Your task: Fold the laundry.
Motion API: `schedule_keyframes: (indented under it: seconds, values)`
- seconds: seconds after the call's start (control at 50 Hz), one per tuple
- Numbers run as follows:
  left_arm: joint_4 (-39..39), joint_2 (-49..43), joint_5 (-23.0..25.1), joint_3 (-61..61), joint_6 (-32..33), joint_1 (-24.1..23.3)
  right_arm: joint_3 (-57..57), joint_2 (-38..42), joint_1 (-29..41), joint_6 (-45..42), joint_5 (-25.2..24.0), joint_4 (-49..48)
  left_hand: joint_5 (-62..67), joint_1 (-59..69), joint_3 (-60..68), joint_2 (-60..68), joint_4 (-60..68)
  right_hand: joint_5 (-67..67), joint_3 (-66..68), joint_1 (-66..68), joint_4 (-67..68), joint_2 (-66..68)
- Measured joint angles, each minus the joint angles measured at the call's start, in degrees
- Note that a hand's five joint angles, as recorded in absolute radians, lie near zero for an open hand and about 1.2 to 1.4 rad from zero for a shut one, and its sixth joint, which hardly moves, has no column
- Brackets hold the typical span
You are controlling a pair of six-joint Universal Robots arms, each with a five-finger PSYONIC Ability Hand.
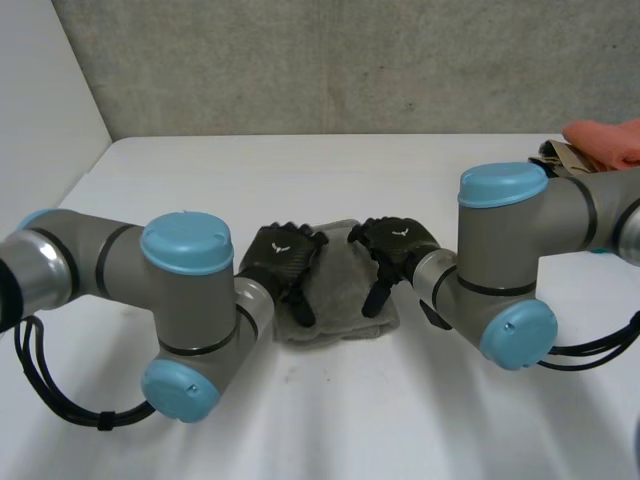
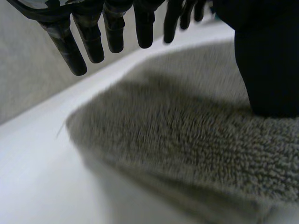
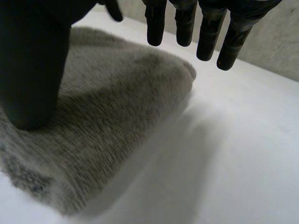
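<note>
Grey towel (image 1: 340, 285): terry cloth, looped pile, rough, matt. White table (image 1: 400, 180): smooth, matt. Black left hand (image 1: 283, 258) and right hand (image 1: 400, 243): woven-pattern shell, slight sheen; light-blue arm caps (image 1: 186, 243): glossy plastic.

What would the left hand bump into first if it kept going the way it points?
Probably the grey towel, lying right under the left hand; the gap below its fingers is hard to judge.

Plain grey towel (image 1: 340, 300), white tabletop (image 1: 330, 170), black left hand (image 1: 283, 258) and right hand (image 1: 402, 243), coral cloth (image 1: 608, 142) at far-right corner.
</note>
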Motion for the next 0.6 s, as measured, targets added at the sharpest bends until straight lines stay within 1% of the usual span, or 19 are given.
schedule_keyframes:
  seconds: [0.08, 0.16, 0.2, 0.26, 0.32, 0.36, 0.4, 0.42, 0.44, 0.46, 0.48, 0.5, 0.52, 0.54, 0.56, 0.6]
  values:
    - [-2.7, -2.1, -3.1, 1.3, 2.6, 0.3, -2.1, 2.4, 0.3, -3.5, 0.2, 1.3, -0.2, 0.0, 0.0, 0.0, 0.0, -0.3, 0.0, 0.0, 0.0, 0.0]
    - [-3.9, -2.2, -4.3, 1.4, 4.6, 0.2, -2.8, 2.8, 0.7, -7.7, 0.7, 1.7, -0.3, -0.2, -0.1, -0.1, -0.1, -0.3, 0.0, 0.0, 0.0, 0.0]
    - [-4.0, -1.6, -4.3, 1.3, 4.9, 0.1, -2.6, 2.2, 0.7, -8.5, 0.9, 1.7, -0.3, -0.2, -0.1, -0.1, -0.1, -0.3, 0.0, 0.0, 0.0, 0.0]
    - [-3.9, 0.7, -4.0, 1.1, 5.3, -0.1, -1.1, -0.6, 0.7, -10.1, 1.5, 1.2, -0.3, -0.2, -0.1, -0.1, -0.1, -0.3, 0.0, 0.0, 0.0, 0.0]
    - [-3.6, 5.0, -1.8, 0.4, 5.3, 0.0, 2.7, -5.2, 0.6, -10.6, 1.9, -1.6, -0.3, -0.2, -0.1, -0.1, -0.1, -0.3, 0.0, 0.0, 0.0, 0.0]
    - [-3.4, 8.5, 0.8, -0.2, 5.2, 0.2, 6.8, -8.8, 0.5, -10.8, 1.9, -4.9, -0.3, -0.2, -0.1, -0.1, -0.1, -0.3, 0.0, 0.0, 0.0, 0.0]
    - [-3.5, 12.3, 4.4, -0.9, 5.1, 0.8, 11.1, -12.1, 0.6, -11.0, 1.9, -8.7, -0.3, -0.2, -0.1, -0.1, -0.1, -0.3, 0.0, 0.0, 0.0, 0.0]
    - [-3.5, 12.3, 4.4, -0.9, 5.1, 0.8, 11.1, -12.1, 0.6, -11.0, 1.9, -8.7, -0.3, -0.2, -0.1, -0.1, -0.1, -0.3, 0.0, 0.0, 0.0, 0.0]
    - [-3.7, 16.0, 8.8, -1.7, 5.1, 1.8, 16.2, -15.4, 0.7, -11.1, 1.6, -13.1, -0.3, -0.2, -0.1, -0.1, -0.1, -0.3, 0.0, 0.0, 0.0, 0.0]
    - [-3.7, 16.0, 8.8, -1.7, 5.1, 1.8, 16.2, -15.4, 0.7, -11.1, 1.6, -13.1, -0.3, -0.2, -0.1, -0.1, -0.1, -0.3, 0.0, 0.0, 0.0, 0.0]
    - [-4.0, 18.9, 13.1, -2.5, 5.1, 2.8, 20.4, -17.7, 0.9, -11.3, 1.4, -16.6, -0.3, -0.2, -0.1, -0.1, -0.1, -0.3, 0.0, 0.0, 0.0, 0.0]
    - [-4.1, 19.7, 14.6, -2.8, 5.1, 3.2, 21.5, -18.2, 1.0, -11.4, 1.3, -17.6, -0.3, -0.2, -0.1, -0.1, -0.1, -0.3, 0.0, 0.0, 0.0, 0.0]
    - [-4.1, 19.7, 14.6, -2.8, 5.1, 3.2, 21.5, -18.2, 1.0, -11.4, 1.3, -17.6, -0.3, -0.2, -0.1, -0.1, -0.1, -0.3, 0.0, 0.0, 0.0, 0.0]
    - [-4.3, 20.8, 16.7, -3.2, 5.1, 3.7, 22.7, -18.7, 1.1, -11.5, 1.2, -18.6, -0.3, -0.2, -0.1, -0.1, -0.1, -0.3, 0.0, 0.0, 0.0, 0.0]
    - [-5.0, 23.4, 23.2, -4.3, 5.0, 5.1, 27.1, -19.8, 1.5, -12.4, 0.9, -22.1, -0.3, -0.2, -0.1, -0.1, -0.1, -0.3, 0.0, 0.0, 0.0, 0.0]
    - [-5.3, 24.3, 25.9, -4.8, 5.0, 5.7, 28.5, -19.8, 1.7, -12.9, 0.8, -23.2, -0.3, -0.2, -0.1, -0.1, -0.1, -0.3, 0.0, 0.0, 0.0, 0.0]
